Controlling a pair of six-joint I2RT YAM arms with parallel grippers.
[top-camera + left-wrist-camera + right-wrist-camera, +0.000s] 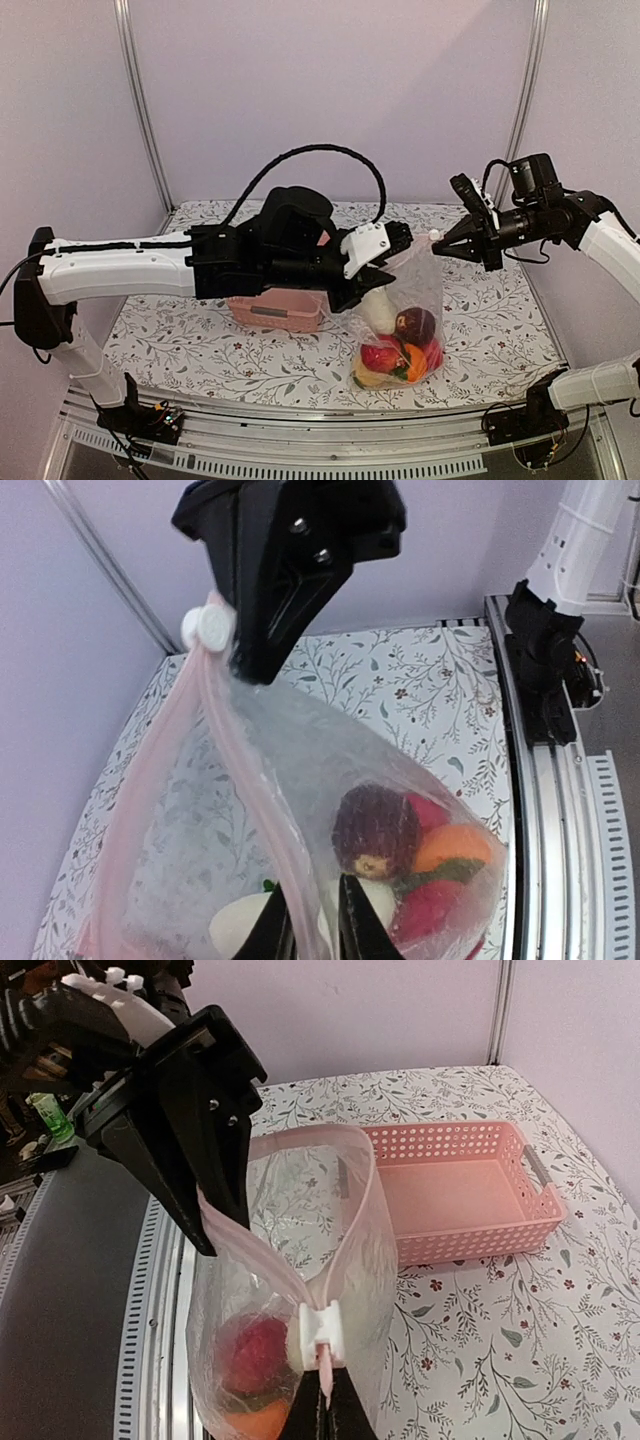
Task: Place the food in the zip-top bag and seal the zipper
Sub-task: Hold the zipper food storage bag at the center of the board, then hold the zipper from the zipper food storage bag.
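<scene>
The clear zip-top bag (412, 300) hangs between both grippers above the table. Inside it lie the food pieces: a maroon fruit (375, 830), an orange one (455, 848), a red one (435, 905) and a white radish (240, 925). My left gripper (310, 880) is opening around the pink zipper (250, 780) strip at one end of the mouth. My right gripper (326, 1372) is shut on the strip's end tab just below the white slider (322, 1335). From the slider the two strips part into a loop, so the mouth gapes open.
An empty pink lattice basket (470, 1200) stands on the floral tablecloth to the left of the bag, partly under the left arm (120, 268). The metal rail of the table's near edge (560, 810) runs close below the bag.
</scene>
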